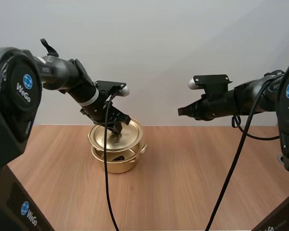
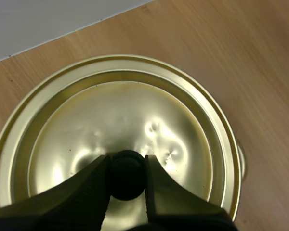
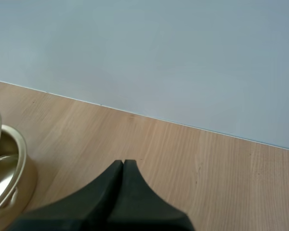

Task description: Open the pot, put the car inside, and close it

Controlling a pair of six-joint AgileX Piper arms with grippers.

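Left wrist view has my left gripper (image 2: 127,164) clamped on the black knob (image 2: 127,179) of the gold lid (image 2: 135,106), one finger pressing each side of the knob, which sits right at the fingertips. From the high view the lid (image 1: 128,129) hangs tilted just above the pot (image 1: 116,166), which stands on the table (image 1: 192,173) left of centre, and a gap shows between the lid and the pot's rim. A small dark shape lies inside the pot under the lid; it may be the car, but I cannot tell for sure. My right gripper (image 1: 180,111) hovers well to the right of the pot, fingers together on nothing, and the right wrist view shows those fingers (image 3: 113,180) as one dark wedge with the pot (image 3: 14,159) off to the left. If the car is in, the step in hand is closing. To do it well, level the lid first, centre it over the rim, lower it straight down, and keep the squeeze on the knob until the lid seats all round, since a tilted lid could catch on the rim or shove the pot sideways.
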